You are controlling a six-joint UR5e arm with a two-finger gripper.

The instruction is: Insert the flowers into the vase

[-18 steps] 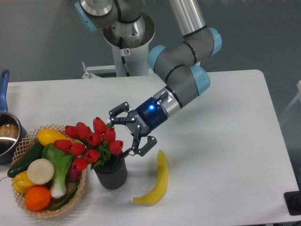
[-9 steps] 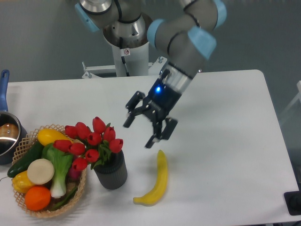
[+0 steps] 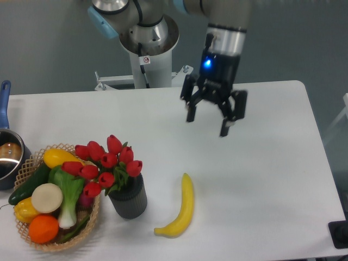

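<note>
A white counter (image 3: 261, 179) carries everything; a yellow banana (image 3: 181, 208) lies on it near the front edge, curved, one tip toward the front left; at the left a woven wicker basket (image 3: 93, 217) holds a yellow squash (image 3: 57, 157), a dark green cucumber (image 3: 30, 184), a pale round onion half (image 3: 47, 197), a leafy green stalk (image 3: 69, 197), an orange (image 3: 43, 228) and a yellow pepper (image 3: 24, 210); a pot (image 3: 10, 155) with a blue handle (image 3: 4, 103) sits at the left edge.

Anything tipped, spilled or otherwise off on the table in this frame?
Nothing is spilled or tipped. The flowers stand in the upright vase but lean left, their buds over the rim of the basket. A banana lies loose on the table beside the vase. The pincer hangs open, apart from everything.
</note>
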